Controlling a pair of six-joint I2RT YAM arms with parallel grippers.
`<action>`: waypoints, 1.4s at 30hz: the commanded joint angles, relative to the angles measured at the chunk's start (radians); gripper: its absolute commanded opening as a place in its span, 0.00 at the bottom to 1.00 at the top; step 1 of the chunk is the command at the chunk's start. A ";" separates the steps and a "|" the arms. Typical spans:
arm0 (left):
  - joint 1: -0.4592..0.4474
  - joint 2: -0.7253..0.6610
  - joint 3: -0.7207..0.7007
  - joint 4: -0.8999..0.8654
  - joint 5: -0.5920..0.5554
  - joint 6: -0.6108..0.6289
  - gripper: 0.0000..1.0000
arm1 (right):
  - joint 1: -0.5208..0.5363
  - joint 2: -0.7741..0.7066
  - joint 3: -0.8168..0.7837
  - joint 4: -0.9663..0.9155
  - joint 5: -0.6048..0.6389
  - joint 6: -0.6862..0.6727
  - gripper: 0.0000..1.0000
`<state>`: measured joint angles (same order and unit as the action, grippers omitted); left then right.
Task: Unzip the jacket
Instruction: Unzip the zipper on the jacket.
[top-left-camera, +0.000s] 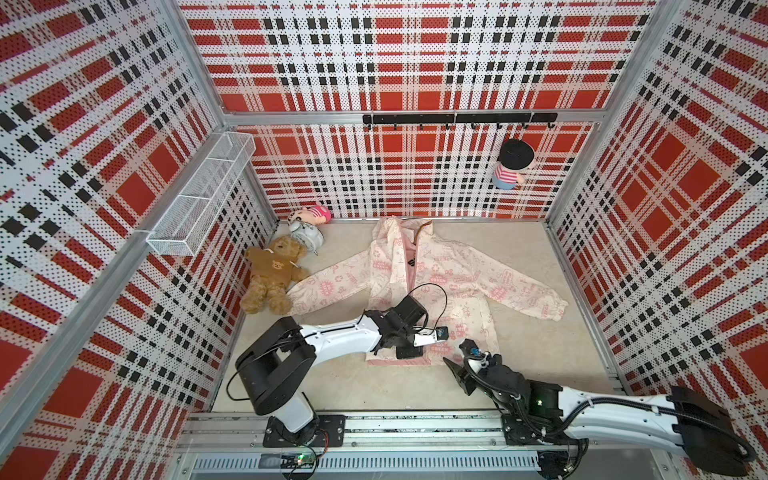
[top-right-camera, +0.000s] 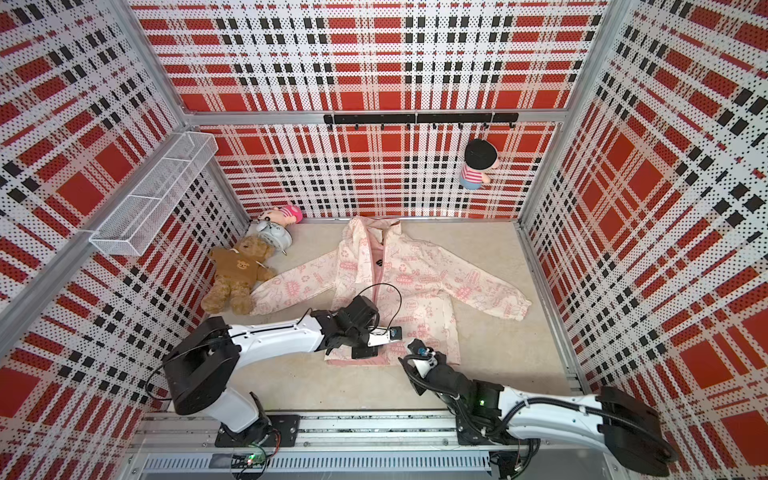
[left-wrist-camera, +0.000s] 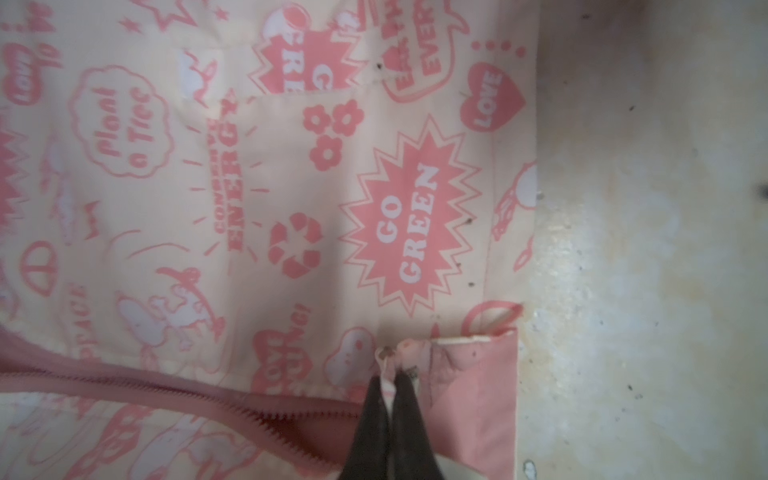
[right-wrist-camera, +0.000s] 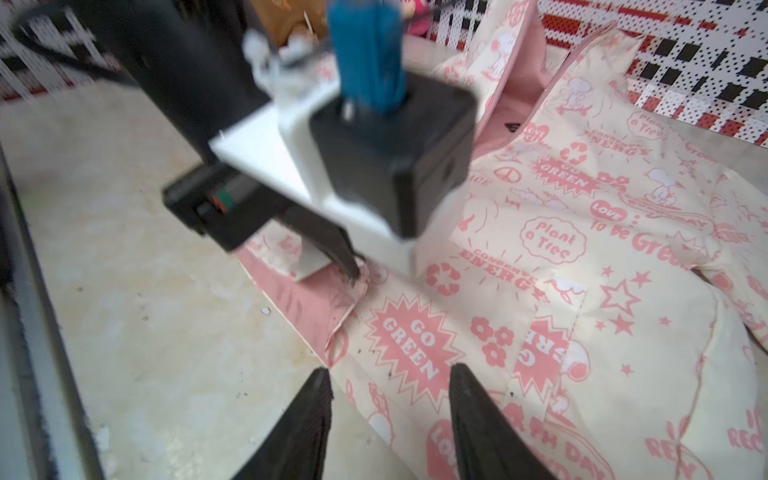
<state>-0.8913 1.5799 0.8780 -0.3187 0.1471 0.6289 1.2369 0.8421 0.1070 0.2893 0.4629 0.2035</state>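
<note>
The jacket (top-left-camera: 440, 274), laid flat mid-floor with hem (left-wrist-camera: 473, 395) near, is pinched at the near end of the zipper (left-wrist-camera: 166, 388) by the fully closed left gripper (left-wrist-camera: 388, 374), while the right gripper (right-wrist-camera: 390, 368) is held half open and empty, so the unpinned hem may be dragged or the pinch lost.

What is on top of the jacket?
The left pincer sits on the jacket, shut on a small bit at the bottom of the zipper, by the pink hem. From above, the left arm covers that spot, so what lies beneath it is hidden.
</note>
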 joint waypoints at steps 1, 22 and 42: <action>0.006 -0.132 -0.051 0.048 -0.005 -0.063 0.01 | 0.015 0.122 0.052 0.098 -0.014 -0.069 0.50; 0.041 -0.474 -0.306 0.245 0.029 -0.186 0.00 | 0.009 0.403 0.258 0.241 -0.146 -0.363 0.53; 0.040 -0.514 -0.329 0.262 0.052 -0.200 0.00 | -0.164 0.435 0.324 0.159 -0.362 -0.418 0.40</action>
<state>-0.8448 1.0794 0.5606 -0.0662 0.1604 0.4217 1.0836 1.2606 0.3946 0.4503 0.1341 -0.1806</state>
